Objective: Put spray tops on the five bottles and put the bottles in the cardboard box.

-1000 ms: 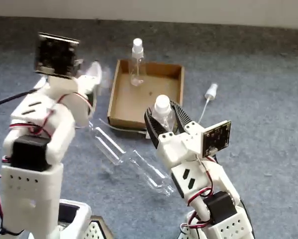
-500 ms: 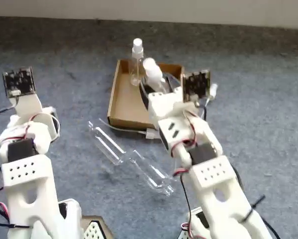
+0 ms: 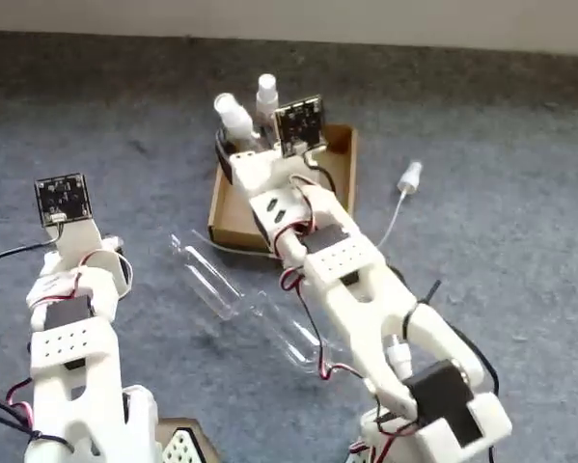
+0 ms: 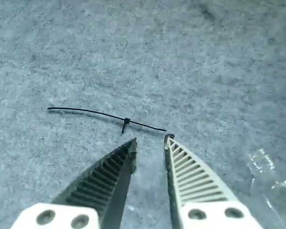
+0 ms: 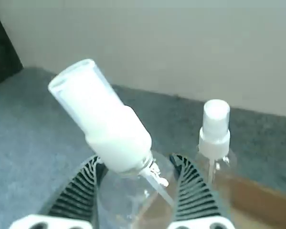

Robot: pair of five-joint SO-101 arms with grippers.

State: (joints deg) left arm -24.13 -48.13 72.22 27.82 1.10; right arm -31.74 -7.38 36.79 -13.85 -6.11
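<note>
Cardboard box (image 3: 233, 204) sits in the upper middle of the high view on the grey desk (image 3: 501, 241). The right gripper (image 5: 135, 166) hangs over its upper-left corner, clamped on a clear bottle (image 5: 128, 198) whose white spray top (image 5: 102, 117) leans toward the upper left. Just beside it a second capped bottle (image 3: 266, 95) stands upright at the box's far edge. The step in hand looks like setting the held bottle into the box. Doing it well probably means righting the tilt first, then lowering the bottle onto bare cardboard beside the standing one without knocking it, and parting the jaws only once the base rests flat. The left gripper (image 4: 150, 143), at the lower left of the high view, hovers over the desk with its jaws a little apart and nothing between them, near a black cable tie (image 4: 109, 116). Uncapped bottles (image 3: 221, 285) lie below the box and a loose spray top (image 3: 409, 177) lies to its right, so more capping remains.
</note>
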